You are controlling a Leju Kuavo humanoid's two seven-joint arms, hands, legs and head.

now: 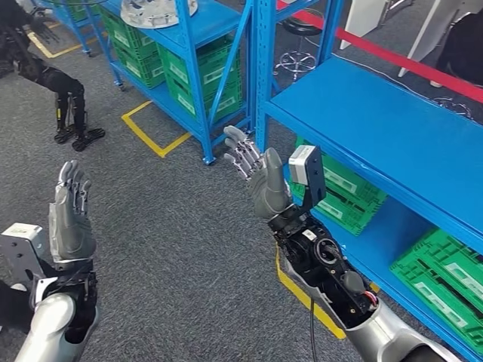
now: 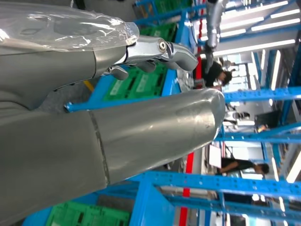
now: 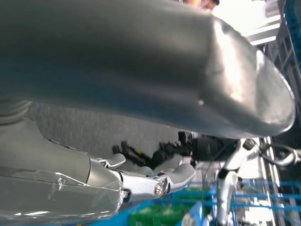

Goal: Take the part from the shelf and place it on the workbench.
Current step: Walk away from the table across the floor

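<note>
Your left hand (image 1: 70, 215) has its grey fingers (image 1: 72, 181) straight and a little apart, raised over the grey carpet floor (image 1: 170, 249), and it holds nothing. Your right hand (image 1: 259, 175) is the same: fingers (image 1: 240, 154) spread and reaching toward the far side, palm free, just beside the upright post of the near blue metal shelf (image 1: 376, 121) on the right. So I judge that you are in the first step, the approach, and the part is not yet taken. The task's thing looks to be the round grey-white metal part (image 1: 156, 10) that lies on the top board of the far blue metal shelf (image 1: 210, 23), at the far side, well apart from both hands; it is cut by the picture edge, so I cannot tell its whole form. The next move calls for you to go nearer to that far shelf and bring both hands to the part's rim. About the containers: green plastic crates (image 1: 202, 72) stand on the lower boards of the far shelf, and more green plastic crates (image 1: 444, 271) stand under the near shelf on the right. What is inside them I cannot tell. The workbench I cannot point out here.
</note>
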